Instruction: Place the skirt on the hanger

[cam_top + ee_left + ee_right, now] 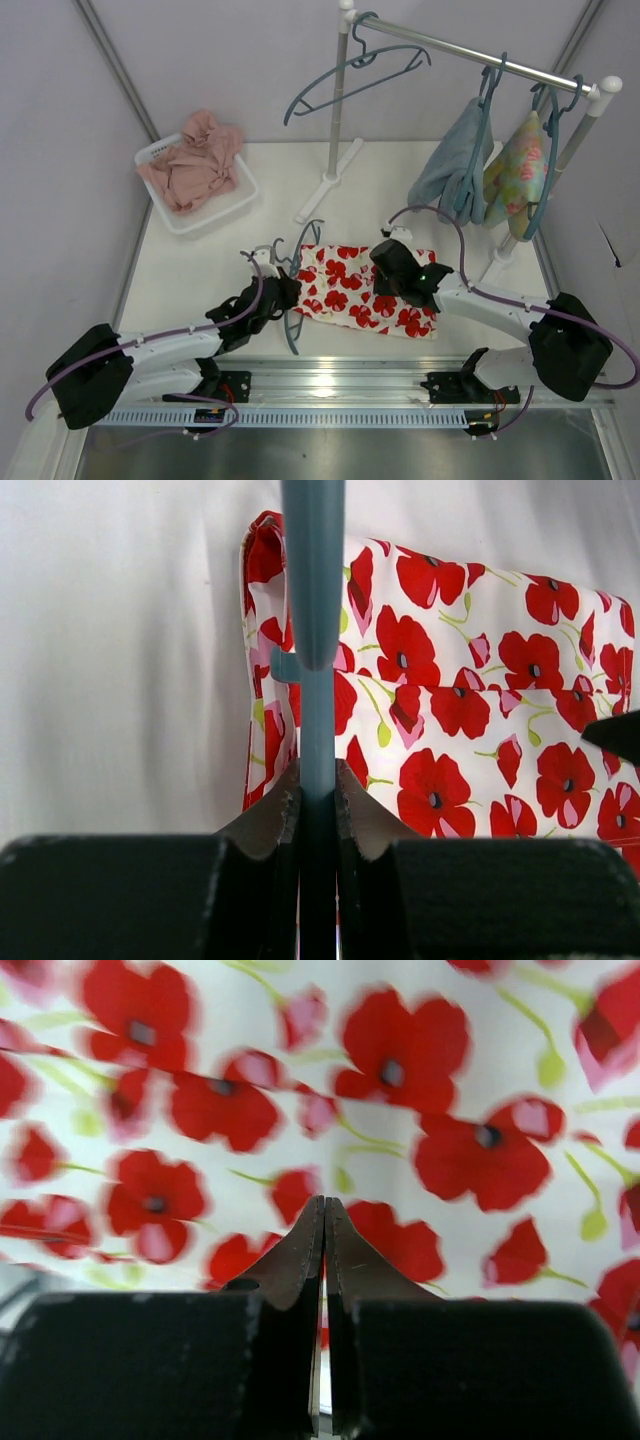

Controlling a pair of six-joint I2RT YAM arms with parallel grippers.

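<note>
The skirt, white with red flowers, lies flat on the table in front of both arms. The teal hanger lies along the skirt's left edge. My left gripper is shut on the hanger's thin bar; in the left wrist view the hanger runs up from between the gripper's tips, over the skirt's edge. My right gripper sits low over the skirt's upper middle. In the right wrist view its jaws are shut with nothing seen between them, and the skirt fills the view.
A white basket with a dusty-pink cloth stands at the back left. A clothes rail at the back right carries a spare teal hanger, a blue cloth and a pale green flowered garment. Its foot stands behind the skirt.
</note>
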